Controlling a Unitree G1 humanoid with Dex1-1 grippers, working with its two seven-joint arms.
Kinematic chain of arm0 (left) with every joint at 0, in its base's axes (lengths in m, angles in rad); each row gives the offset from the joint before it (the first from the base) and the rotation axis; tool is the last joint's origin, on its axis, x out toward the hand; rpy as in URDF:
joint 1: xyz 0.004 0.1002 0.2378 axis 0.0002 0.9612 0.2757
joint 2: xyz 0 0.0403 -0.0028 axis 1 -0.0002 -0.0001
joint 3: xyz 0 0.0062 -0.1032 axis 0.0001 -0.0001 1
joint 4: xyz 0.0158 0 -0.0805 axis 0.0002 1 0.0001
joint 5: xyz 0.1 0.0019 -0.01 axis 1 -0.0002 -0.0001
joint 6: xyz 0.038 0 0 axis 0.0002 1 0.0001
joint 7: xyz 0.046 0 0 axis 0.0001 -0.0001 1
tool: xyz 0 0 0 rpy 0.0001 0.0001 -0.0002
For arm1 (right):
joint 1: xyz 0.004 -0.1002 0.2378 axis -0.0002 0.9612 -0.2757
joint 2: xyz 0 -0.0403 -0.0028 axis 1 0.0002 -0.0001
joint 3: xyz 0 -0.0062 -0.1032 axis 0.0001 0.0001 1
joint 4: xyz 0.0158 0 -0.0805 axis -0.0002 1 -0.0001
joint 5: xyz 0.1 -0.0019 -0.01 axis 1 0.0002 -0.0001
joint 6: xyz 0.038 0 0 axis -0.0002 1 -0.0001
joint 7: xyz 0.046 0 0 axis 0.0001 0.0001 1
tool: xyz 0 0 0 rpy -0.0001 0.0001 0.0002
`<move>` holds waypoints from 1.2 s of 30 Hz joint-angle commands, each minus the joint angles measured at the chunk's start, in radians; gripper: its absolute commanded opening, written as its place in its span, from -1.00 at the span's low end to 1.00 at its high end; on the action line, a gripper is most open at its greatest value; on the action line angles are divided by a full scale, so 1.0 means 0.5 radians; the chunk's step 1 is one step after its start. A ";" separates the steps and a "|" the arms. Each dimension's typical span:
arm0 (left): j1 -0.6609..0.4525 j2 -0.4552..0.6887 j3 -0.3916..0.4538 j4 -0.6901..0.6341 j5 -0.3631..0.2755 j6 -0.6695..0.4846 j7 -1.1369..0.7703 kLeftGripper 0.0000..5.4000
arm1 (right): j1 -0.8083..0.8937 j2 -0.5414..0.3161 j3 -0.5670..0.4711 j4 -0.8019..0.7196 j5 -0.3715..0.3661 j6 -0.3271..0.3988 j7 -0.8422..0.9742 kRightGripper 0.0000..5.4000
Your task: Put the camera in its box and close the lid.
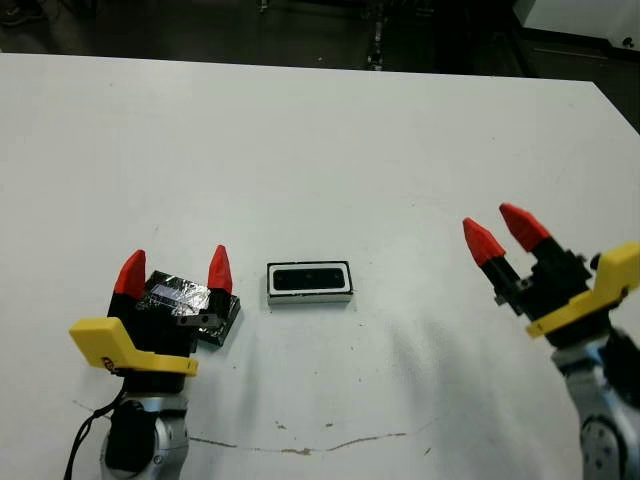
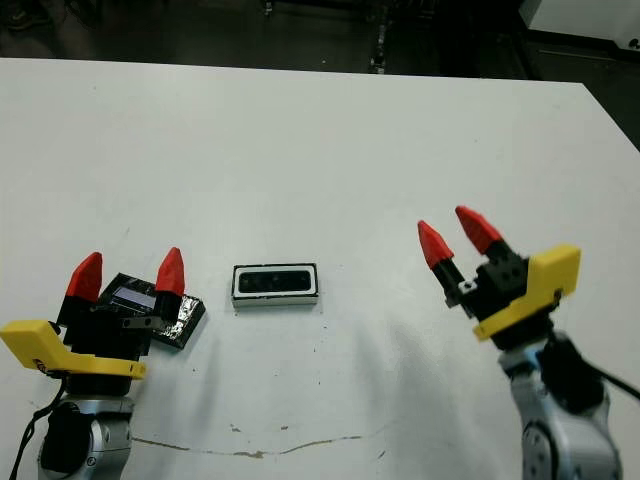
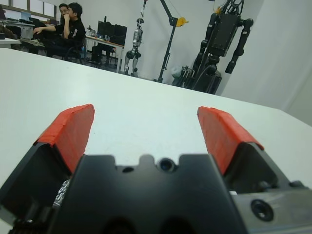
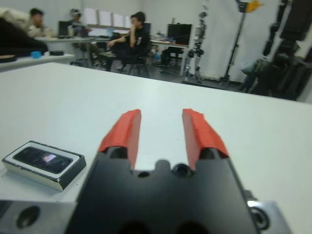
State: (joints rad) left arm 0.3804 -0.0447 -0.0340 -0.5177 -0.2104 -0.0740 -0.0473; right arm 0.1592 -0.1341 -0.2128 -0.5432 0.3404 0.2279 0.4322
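The box (image 1: 309, 297), a small white-lined tray with black walls, sits at the middle of the table. The camera (image 1: 308, 279), a slim dark bar, lies inside it; the right wrist view shows the same box (image 4: 58, 176) with the camera (image 4: 43, 159) in it. The lid (image 1: 216, 322), a black slab with silvery patches, lies flat left of the box. My left gripper (image 1: 175, 270) hovers over the lid, open, with a red fingertip on either side and nothing gripped. My right gripper (image 1: 495, 228) is open and empty, well to the right of the box.
A thin brownish line (image 1: 300, 448) runs across the white table near its front edge. Beyond the far edge are several seated people (image 4: 129, 41), desks and robot stands (image 3: 224, 44). Bare table (image 1: 330, 150) stretches behind the box.
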 commanded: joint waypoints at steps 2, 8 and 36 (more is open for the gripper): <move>-0.011 0.070 0.065 -0.015 -0.064 0.070 -0.049 1.00 | 0.059 0.098 0.058 0.065 -0.044 -0.170 -0.127 -0.42; -0.057 0.227 0.186 -0.047 -0.155 0.133 -0.169 1.00 | 0.124 0.234 0.172 0.165 -0.145 -0.449 -0.267 -0.78; -2.029 2.392 -0.199 0.845 -0.169 0.525 -2.982 1.00 | 0.222 0.230 0.265 0.133 -0.179 -0.467 -0.487 -0.99</move>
State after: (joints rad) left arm -0.5968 1.1785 -0.0886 -0.1196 -0.3081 0.2063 -1.4903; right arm 0.2593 -0.0067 -0.0758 -0.4784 0.2585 -0.0177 0.2006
